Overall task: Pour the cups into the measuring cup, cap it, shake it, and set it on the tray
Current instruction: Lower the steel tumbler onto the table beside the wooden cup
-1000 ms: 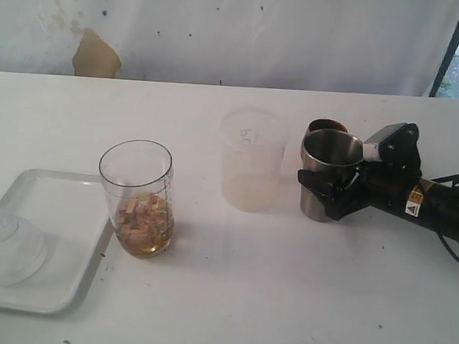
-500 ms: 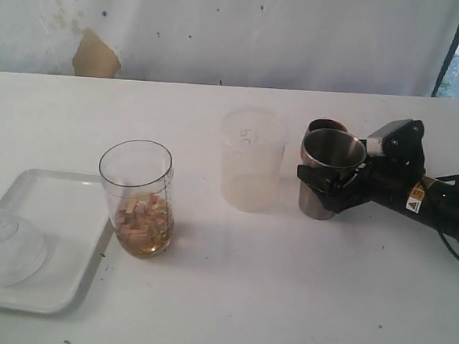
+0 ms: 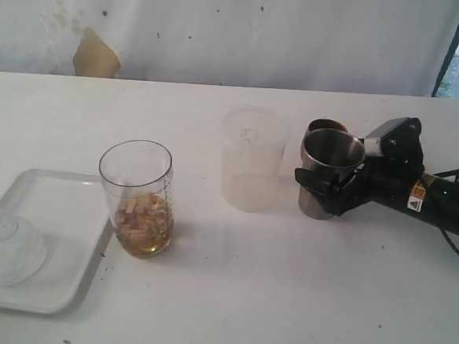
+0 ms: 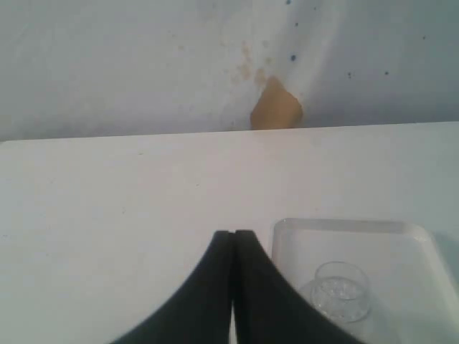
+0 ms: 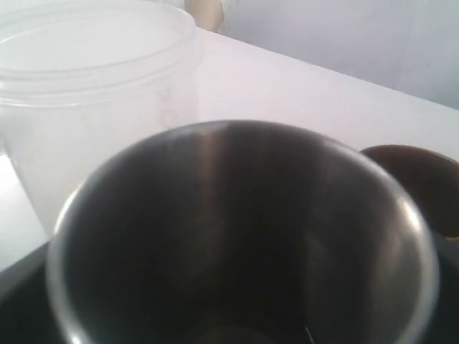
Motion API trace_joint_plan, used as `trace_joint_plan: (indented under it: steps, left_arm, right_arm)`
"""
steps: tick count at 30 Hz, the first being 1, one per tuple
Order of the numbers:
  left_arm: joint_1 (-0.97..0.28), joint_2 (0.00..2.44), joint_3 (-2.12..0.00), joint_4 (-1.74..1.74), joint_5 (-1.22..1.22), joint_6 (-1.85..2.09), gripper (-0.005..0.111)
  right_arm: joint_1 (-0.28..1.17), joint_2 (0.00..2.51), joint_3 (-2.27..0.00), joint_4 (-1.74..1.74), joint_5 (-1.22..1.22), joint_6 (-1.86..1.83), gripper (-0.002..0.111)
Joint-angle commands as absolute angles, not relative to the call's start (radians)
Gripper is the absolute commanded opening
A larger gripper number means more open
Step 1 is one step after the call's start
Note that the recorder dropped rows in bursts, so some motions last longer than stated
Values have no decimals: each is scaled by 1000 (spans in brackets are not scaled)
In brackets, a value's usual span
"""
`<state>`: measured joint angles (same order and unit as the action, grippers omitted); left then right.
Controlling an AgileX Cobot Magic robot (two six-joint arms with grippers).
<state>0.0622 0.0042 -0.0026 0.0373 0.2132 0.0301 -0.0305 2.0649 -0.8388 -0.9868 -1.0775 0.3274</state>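
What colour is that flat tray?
The tray is white, clearest in the exterior view.

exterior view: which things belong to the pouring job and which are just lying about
Job: measuring cup, frosted tumbler, steel cup, wooden cup, tray, domed lid.
Just there: brown patch on the wall, white table.

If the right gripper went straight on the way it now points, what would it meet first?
The steel cup, which the right gripper straddles. Beyond it, probably the frosted tumbler, though depth is unclear.
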Motion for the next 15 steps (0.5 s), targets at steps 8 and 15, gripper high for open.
trace_joint_plan:
  steps: [8,15]
  left_arm:
    - [58,0,0,31,208,30,0]
    - [58,0,0,31,208,30,0]
  right_arm:
    - [-30,1941,-836,-1096,-937,433,95]
    - [-30,1894,-836,-1109,-939,472,95]
